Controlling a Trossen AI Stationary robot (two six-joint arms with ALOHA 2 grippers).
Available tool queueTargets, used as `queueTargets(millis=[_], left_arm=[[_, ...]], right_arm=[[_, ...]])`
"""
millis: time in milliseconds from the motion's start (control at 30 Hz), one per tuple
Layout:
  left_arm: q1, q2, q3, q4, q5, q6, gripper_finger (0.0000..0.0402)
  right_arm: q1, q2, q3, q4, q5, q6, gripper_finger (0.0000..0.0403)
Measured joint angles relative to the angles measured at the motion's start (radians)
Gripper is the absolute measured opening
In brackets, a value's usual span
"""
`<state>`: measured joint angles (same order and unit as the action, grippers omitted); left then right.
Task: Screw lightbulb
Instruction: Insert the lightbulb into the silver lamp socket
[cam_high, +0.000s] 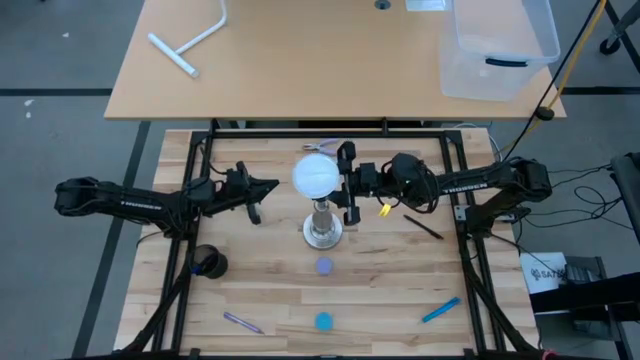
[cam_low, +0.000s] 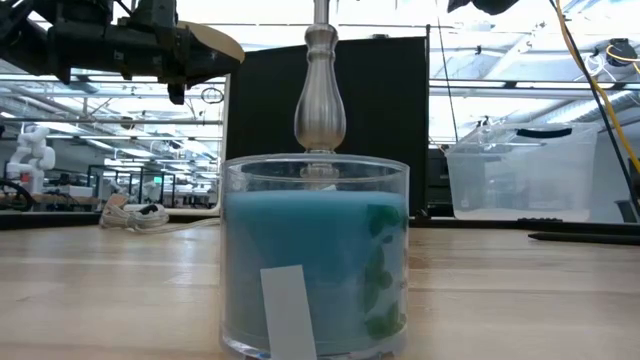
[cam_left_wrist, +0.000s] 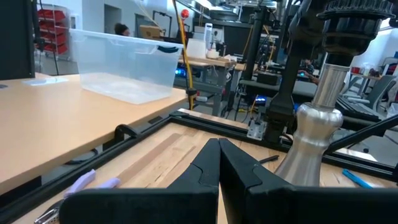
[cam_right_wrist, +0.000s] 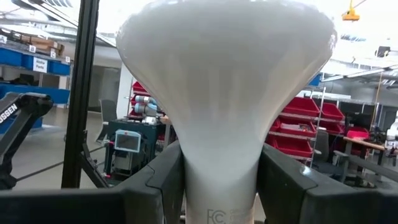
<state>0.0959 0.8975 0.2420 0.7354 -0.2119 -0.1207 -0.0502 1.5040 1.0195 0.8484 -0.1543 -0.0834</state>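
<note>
At frame left in the high view, the left gripper (cam_high: 262, 187) reaches level toward centre with its 2 fingers (cam_left_wrist: 205, 168) pressed together, holding nothing, short of the socket stand (cam_high: 323, 228). At centre, the lightbulb (cam_high: 316, 177) sits just above the stand, its neck clamped between the fingers of the right gripper (cam_high: 347, 186), which extends level from frame right. The screw base is cut off in the right wrist view, and a blue candle jar (cam_low: 316, 255) hides the stand's foot in the low view.
</note>
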Motion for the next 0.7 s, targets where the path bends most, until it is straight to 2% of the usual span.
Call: queueTargets(millis=[700], left_arm=[[-0.001, 0.0, 0.0, 0.0, 0.0, 0.045, 0.0003]], right_arm=[[0.0, -0.015, 0.003, -0.091, 0.026, 0.018, 0.0153]])
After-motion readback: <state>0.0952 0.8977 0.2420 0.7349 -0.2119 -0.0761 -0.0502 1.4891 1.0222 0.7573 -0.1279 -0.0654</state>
